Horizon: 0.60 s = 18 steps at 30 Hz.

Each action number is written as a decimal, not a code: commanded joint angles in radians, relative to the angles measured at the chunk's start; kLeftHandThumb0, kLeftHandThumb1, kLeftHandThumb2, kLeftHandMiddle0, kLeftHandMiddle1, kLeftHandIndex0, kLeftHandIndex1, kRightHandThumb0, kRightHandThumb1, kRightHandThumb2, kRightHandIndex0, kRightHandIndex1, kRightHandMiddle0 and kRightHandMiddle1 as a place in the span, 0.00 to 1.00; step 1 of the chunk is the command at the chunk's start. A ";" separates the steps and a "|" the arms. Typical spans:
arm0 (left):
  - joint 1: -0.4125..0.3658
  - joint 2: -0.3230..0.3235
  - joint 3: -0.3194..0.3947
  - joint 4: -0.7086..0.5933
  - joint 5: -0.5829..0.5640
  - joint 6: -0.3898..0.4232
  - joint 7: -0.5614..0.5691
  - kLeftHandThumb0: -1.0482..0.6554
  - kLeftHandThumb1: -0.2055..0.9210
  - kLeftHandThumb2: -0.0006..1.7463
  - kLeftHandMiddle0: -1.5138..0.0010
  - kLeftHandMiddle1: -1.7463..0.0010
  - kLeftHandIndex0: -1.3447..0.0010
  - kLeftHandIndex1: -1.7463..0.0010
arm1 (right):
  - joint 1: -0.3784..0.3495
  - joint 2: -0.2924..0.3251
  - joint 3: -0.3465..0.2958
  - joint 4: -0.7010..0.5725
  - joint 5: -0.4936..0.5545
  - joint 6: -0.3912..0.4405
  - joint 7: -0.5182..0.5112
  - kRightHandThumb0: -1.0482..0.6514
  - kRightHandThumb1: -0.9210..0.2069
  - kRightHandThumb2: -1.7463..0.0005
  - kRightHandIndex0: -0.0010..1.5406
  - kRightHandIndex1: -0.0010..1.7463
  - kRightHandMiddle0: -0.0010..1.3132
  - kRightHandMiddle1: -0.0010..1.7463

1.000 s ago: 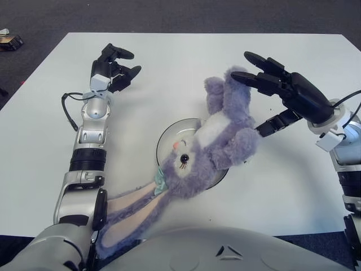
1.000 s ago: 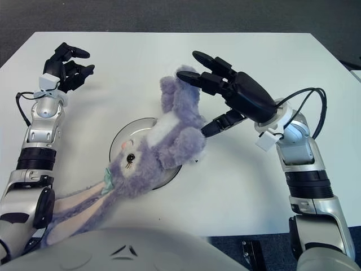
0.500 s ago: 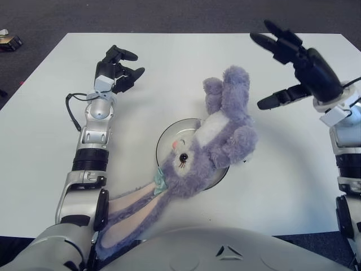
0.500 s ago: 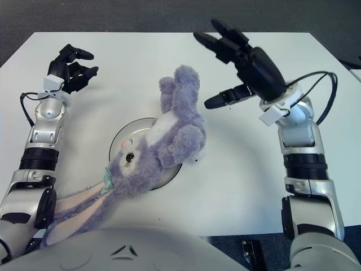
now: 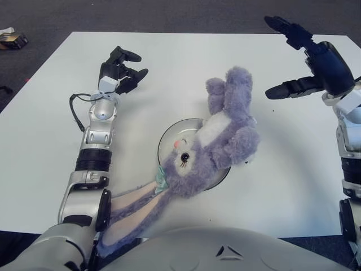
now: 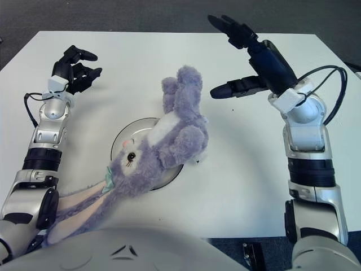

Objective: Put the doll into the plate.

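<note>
A purple plush rabbit doll (image 5: 217,144) lies across the round silver plate (image 5: 167,139) at the table's middle, covering most of it. Its feet point to the far side and its long pink-lined ears (image 5: 132,212) trail off the plate toward the near table edge. My right hand (image 5: 302,53) is raised at the far right, well clear of the doll, fingers spread and holding nothing. My left hand (image 5: 123,68) shows at the far left of the table, fingers loosely curled and holding nothing.
The white table (image 5: 51,130) spreads wide on both sides of the plate. Dark floor lies beyond its far edge, with a small object (image 5: 12,38) on it at the top left. My torso fills the bottom of the view.
My right hand has let go of the doll's legs and lifted back toward the far right. The doll stays lying over the plate. My left hand has shifted slightly.
</note>
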 commanded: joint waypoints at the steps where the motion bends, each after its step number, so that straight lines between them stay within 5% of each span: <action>1: -0.005 0.000 -0.002 0.000 0.009 -0.002 0.002 0.61 1.00 0.07 0.50 0.35 0.66 0.25 | 0.002 0.023 -0.017 -0.026 0.014 0.043 -0.016 0.11 0.11 1.00 0.10 0.01 0.18 0.02; 8: -0.004 0.001 -0.002 0.004 0.007 -0.005 -0.001 0.61 1.00 0.06 0.50 0.35 0.65 0.26 | -0.008 0.057 -0.036 -0.033 -0.008 0.149 -0.066 0.16 0.14 1.00 0.19 0.01 0.24 0.03; 13: 0.001 0.000 -0.002 0.002 0.007 -0.007 -0.002 0.61 1.00 0.06 0.50 0.35 0.65 0.27 | -0.011 0.067 -0.043 -0.059 -0.015 0.339 -0.107 0.26 0.14 1.00 0.22 0.01 0.25 0.03; 18: 0.010 -0.002 -0.003 0.002 0.006 -0.015 -0.001 0.61 1.00 0.06 0.50 0.34 0.64 0.27 | -0.020 0.104 -0.057 -0.022 0.003 0.362 -0.134 0.27 0.09 0.99 0.22 0.00 0.23 0.02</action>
